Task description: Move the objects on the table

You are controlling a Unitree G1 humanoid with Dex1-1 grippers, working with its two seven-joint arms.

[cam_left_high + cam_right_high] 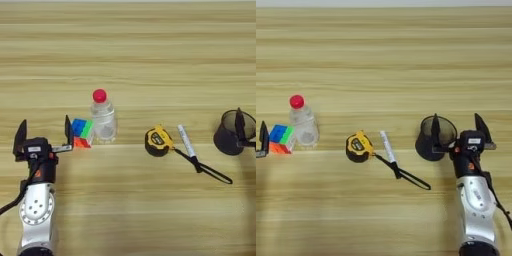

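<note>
left gripper [44, 132]: fingers spread wide, holding nothing; right finger just beside the puzzle cube [82, 132], contact unclear
right gripper [457, 128]: wide open, one finger above the dark cup [433, 140], other outside its right wall, not clamped
bottle [103, 118]: upright, red cap, right next to cube
tape measure [158, 141]: mid table [150, 50], strap trailing right
marker [186, 140]: just right of tape measure, over strap
</note>
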